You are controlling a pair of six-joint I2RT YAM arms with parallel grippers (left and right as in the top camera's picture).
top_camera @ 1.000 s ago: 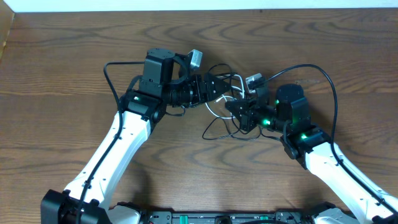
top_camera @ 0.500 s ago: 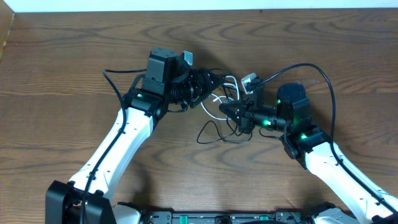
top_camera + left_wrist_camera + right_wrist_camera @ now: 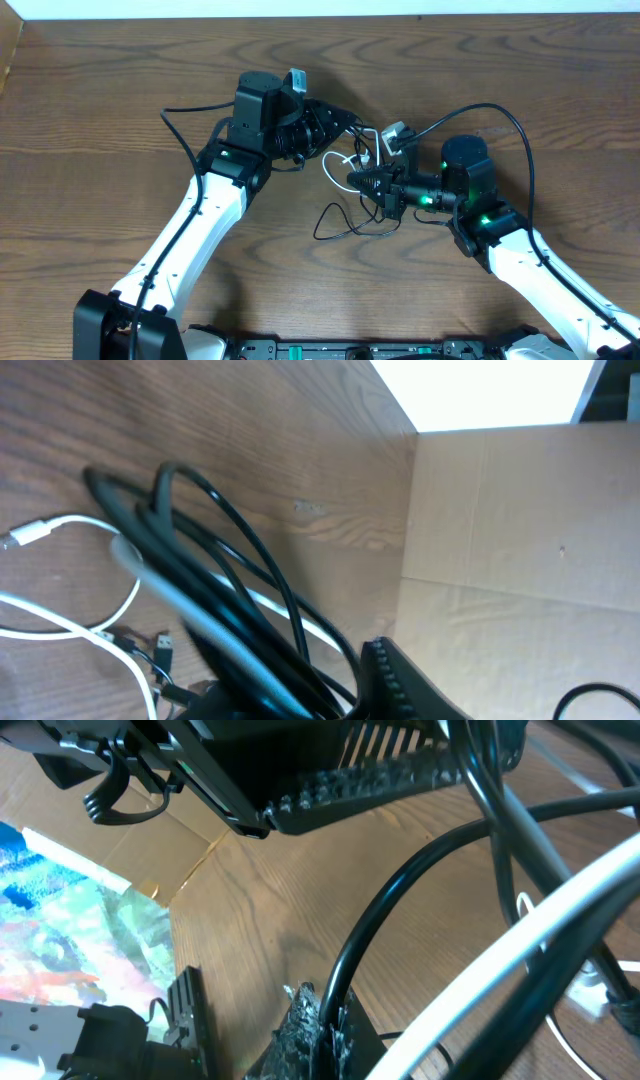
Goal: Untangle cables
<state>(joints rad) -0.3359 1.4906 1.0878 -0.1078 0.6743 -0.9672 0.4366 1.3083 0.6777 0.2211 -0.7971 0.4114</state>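
Cables: black cord (image 3: 336,222) and white cord (image 3: 340,158) are seen tangled together near the middle of the desk (image 3: 100,80), toward its far edge, between the two pincers.
Right pincer (image 3: 355,180): pressed together on the black cord, which is seen rising from its tips in the wrist view. It is probably held as an anchor so the white cord can be drawn free.
Left pincer (image 3: 345,125): placed at the tangle's far side with cords crossing its fingers. Whether it is spread or pinching cannot be told.
Slack: a black loop is left lying toward the near edge.
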